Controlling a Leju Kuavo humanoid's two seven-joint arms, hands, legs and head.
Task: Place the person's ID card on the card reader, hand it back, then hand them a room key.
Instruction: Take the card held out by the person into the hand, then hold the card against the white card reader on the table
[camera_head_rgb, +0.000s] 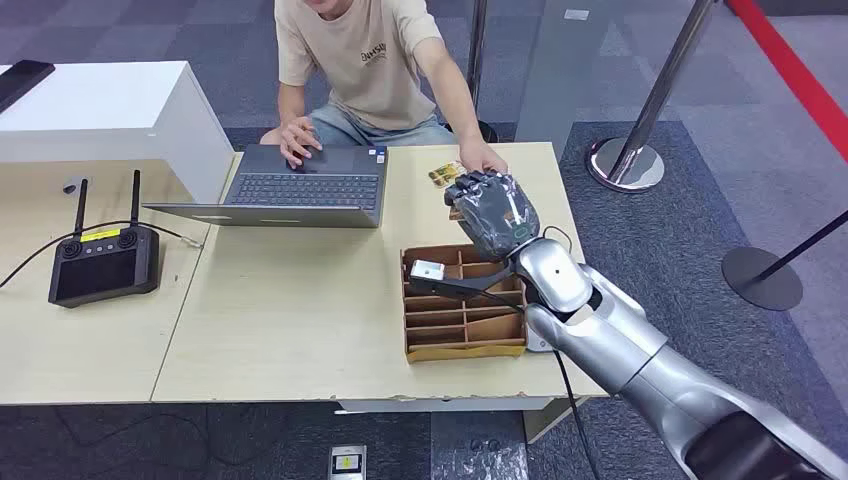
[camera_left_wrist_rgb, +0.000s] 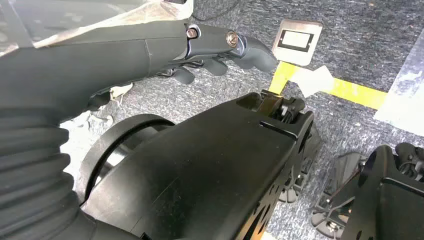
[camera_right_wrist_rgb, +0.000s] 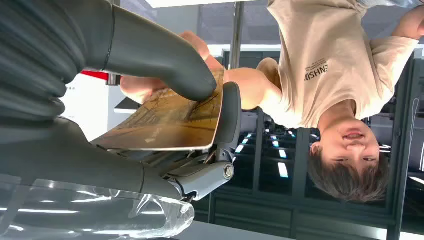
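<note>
My right hand (camera_head_rgb: 495, 215) is raised over the far right part of the table and pinches a golden-brown card (camera_right_wrist_rgb: 170, 120) between thumb (camera_right_wrist_rgb: 160, 55) and fingers (camera_right_wrist_rgb: 231, 115). The card's (camera_head_rgb: 446, 174) far end sticks out past my fingers. The person's hand (camera_head_rgb: 483, 158) reaches across the table and meets that end; their fingers (camera_right_wrist_rgb: 145, 86) lie against the card's far side. My right wrist's camera is held above the far left part of a cardboard divider box (camera_head_rgb: 465, 322). My left hand (camera_left_wrist_rgb: 210, 47) hangs down over the floor, holding nothing.
An open laptop (camera_head_rgb: 300, 187) lies in front of the seated person (camera_head_rgb: 365, 60), whose other hand rests on it. A black controller with two antennas (camera_head_rgb: 103, 262) stands on the left table. Stanchion bases (camera_head_rgb: 627, 165) and a red belt stand to the right.
</note>
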